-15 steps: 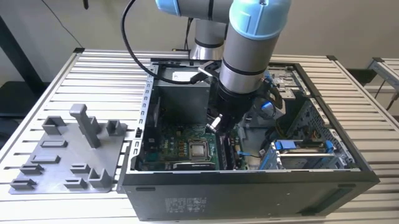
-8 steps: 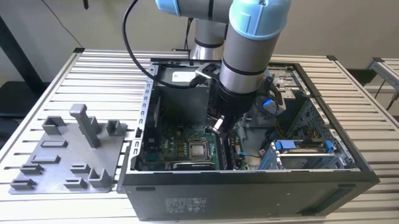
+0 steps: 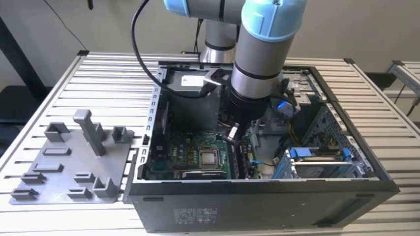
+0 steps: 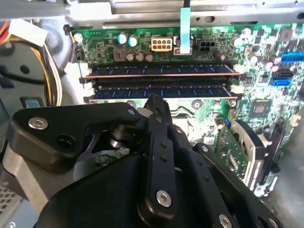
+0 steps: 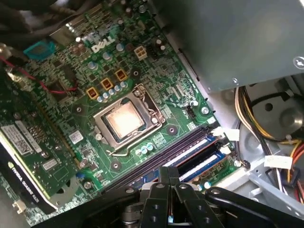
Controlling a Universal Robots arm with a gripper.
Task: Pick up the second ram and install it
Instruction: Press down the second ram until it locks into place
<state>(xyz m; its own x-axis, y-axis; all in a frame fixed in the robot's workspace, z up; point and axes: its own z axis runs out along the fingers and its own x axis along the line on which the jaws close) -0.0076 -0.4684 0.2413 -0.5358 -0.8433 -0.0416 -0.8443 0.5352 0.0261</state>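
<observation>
Fingers (image 4: 153, 105) of the gripper (image 5: 169, 175) closed together with nothing between them, tip just above the second ram (image 4: 161, 89). Stick lying in its slot beside the other memory stick (image 4: 161, 71), near the motherboard's edge. Best pressed straight down and evenly, judging by the white end latches (image 4: 236, 88), which look not fully closed. CPU socket (image 5: 124, 121) just beside, graphics card (image 5: 23, 142) further off, yellow power cables (image 5: 249, 107) close by. Grey holder tray (image 3: 72, 162) outside the computer case (image 3: 262, 206), on the exterior view's left.
</observation>
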